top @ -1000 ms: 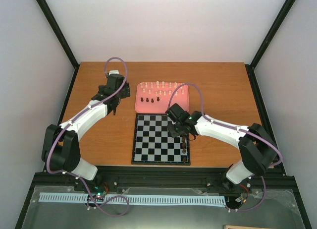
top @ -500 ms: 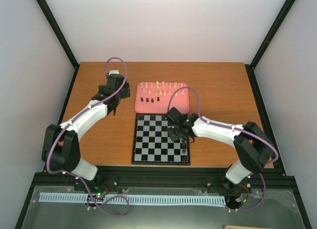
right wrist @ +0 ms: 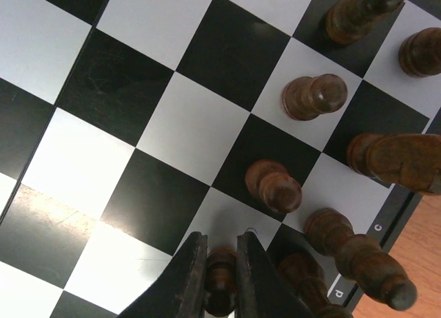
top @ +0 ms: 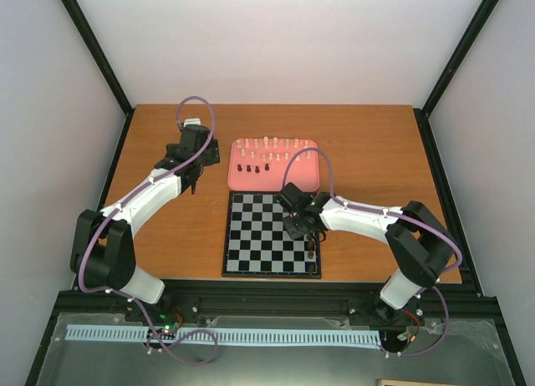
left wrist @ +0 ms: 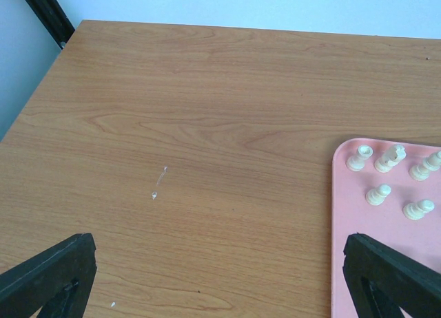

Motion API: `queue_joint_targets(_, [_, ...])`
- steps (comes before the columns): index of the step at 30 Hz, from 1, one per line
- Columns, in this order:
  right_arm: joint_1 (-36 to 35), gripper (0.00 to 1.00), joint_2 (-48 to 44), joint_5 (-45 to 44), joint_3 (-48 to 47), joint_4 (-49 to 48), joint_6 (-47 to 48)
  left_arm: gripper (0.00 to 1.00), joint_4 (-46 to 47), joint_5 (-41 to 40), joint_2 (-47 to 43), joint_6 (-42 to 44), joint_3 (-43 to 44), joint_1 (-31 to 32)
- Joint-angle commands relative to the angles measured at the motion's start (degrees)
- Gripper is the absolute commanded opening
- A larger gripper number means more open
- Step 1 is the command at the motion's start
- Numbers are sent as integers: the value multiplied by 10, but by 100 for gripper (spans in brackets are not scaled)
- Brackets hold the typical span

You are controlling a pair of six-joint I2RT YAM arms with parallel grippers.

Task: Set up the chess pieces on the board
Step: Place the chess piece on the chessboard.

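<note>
Table [left wrist: 172, 125]: bare wood on the left, one small pale mark on it. Left gripper [left wrist: 217, 277]: hangs over the table just left of the tray, jaws spread wide and holding nothing; only the two dark finger ends show, cut off by the bottom edge of the wrist view. Tray [top: 309, 179]: pink, beyond the board's far edge; in the left wrist view only its far-left corner shows. Cream pieces [left wrist: 379, 194]: upright on the tray, mostly along its far side; too small in the top view to count or tell by type. Dark pieces [top: 248, 168]: a few on the tray's left part. Board [top: 259, 236]: flat on the table between the arms, most squares bare, its right-centre covered by the right wrist. Dark pieces on the board [right wrist: 313, 96]: several upright in the two files along the right edge, some cut by the frame. Right gripper [right wrist: 222, 241]: low over that right side, fingers clenched on a dark piece [right wrist: 220, 283]; its base is hidden, so contact with the board cannot be told.
</note>
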State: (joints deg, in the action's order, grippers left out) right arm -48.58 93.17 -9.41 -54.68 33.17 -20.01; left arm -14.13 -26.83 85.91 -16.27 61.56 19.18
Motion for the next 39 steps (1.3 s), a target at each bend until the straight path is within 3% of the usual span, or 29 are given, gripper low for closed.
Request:
queue_joint_targets(1, [-6, 11, 5, -22, -7, -4, -8, 100, 8, -7, 2, 3, 16, -1])
queue_joint_targets(39, [-6, 25, 1, -11, -30, 5, 2, 100, 7, -8, -1, 5, 16, -2])
